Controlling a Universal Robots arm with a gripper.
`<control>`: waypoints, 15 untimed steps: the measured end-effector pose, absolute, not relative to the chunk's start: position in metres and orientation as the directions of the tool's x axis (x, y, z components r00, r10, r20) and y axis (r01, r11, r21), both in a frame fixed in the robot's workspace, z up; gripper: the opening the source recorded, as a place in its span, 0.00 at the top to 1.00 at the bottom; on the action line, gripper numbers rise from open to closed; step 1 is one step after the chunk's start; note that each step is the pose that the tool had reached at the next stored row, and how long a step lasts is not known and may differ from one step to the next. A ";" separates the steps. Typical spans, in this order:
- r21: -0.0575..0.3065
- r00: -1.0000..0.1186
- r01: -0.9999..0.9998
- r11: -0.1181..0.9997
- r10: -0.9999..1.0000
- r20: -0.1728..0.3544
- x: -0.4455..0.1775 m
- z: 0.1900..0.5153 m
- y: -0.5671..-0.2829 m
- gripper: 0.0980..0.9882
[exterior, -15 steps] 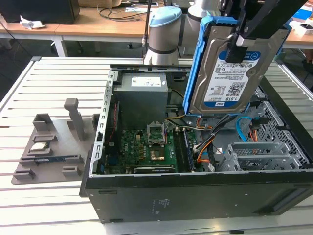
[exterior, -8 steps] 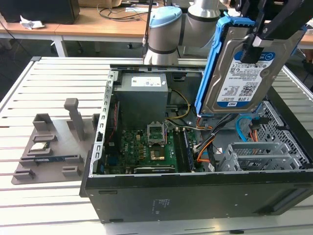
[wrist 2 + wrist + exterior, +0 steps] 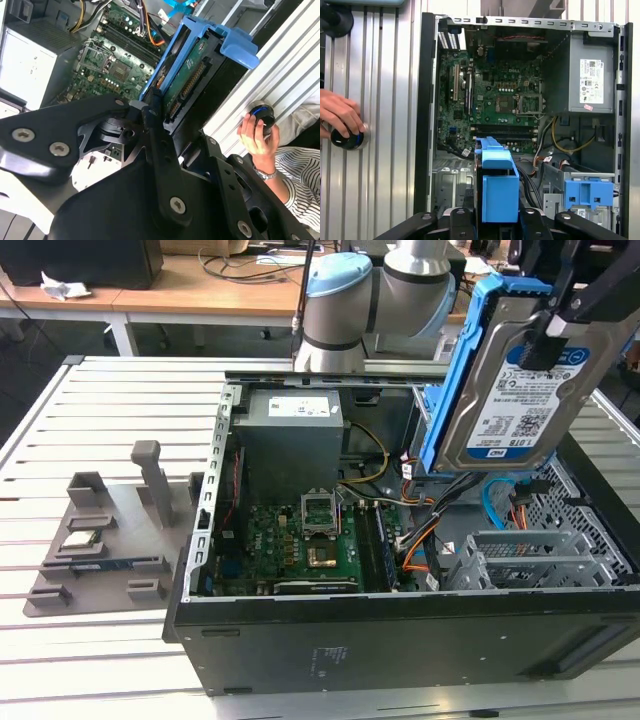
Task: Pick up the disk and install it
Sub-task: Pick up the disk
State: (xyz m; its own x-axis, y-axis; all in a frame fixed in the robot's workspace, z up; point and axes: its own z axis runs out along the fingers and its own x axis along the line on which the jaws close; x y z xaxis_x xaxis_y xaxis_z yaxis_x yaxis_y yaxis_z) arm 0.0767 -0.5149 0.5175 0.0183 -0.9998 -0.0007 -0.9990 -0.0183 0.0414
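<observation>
**A:** What is the gripper (image 3: 553, 332) doing?

**B:** It is clamped on the disk (image 3: 515, 400). The jaws stand narrow. In the exterior view one black finger (image 3: 547, 346) lies across the label. In the first wrist view a finger (image 3: 535, 221) sits on each side of the blue carrier (image 3: 498, 187).

**A:** And where is the disk?

**B:** In the air, clear of the worktop (image 3: 100, 410), over the end of the open case (image 3: 400, 640) at the exterior view's right. It hangs tilted, nearly on edge, with its label toward the exterior camera. The second wrist view shows its green circuit side (image 3: 187, 82).

**A:** What lies under it?

**B:** The case lies on its side with its inside showing. The metal drive cage (image 3: 530, 550) is below the disk, near the case's front right corner in the exterior view. The motherboard (image 3: 300, 540) takes the middle, and the grey power supply (image 3: 290, 435) sits against the far wall. Orange cables (image 3: 425, 540) run between the board and the cage. In the first wrist view a second blue carrier (image 3: 587, 192) sits in a bay.

**A:** And around the case?

**B:** A grey fixture (image 3: 100, 540) lies on the slatted worktop just beside the case, toward the edge at the exterior view's left. A person's hand (image 3: 340, 112) rests on a black knob (image 3: 347, 140) on the worktop, near the case's black wall. A striped sleeve (image 3: 300, 170) shows in the second wrist view.
</observation>
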 end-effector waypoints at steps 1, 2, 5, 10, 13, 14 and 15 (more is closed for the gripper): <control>0.041 0.018 -0.999 -0.018 -1.000 -0.001 0.079 0.517 -0.515 0.70; 0.041 0.018 -0.999 -0.018 -1.000 -0.001 0.082 0.517 -0.515 0.70; 0.041 0.018 -0.999 -0.018 -1.000 -0.001 0.084 0.517 -0.515 0.70; 0.041 0.018 -0.999 -0.018 -1.000 -0.001 0.085 0.514 -0.515 0.70; 0.041 0.018 -0.999 -0.018 -1.000 -0.001 0.085 0.513 -0.516 0.70; 0.041 0.018 -0.999 -0.018 -1.000 -0.001 0.085 0.513 -0.516 0.70; 0.041 0.018 -0.999 -0.018 -1.000 -0.001 0.085 0.512 -0.516 0.70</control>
State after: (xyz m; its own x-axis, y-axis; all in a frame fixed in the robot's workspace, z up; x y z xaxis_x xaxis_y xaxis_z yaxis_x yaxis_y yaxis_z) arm 0.0851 -0.5163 0.5119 0.0183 -0.9998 -0.0008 -0.9990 -0.0183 0.0415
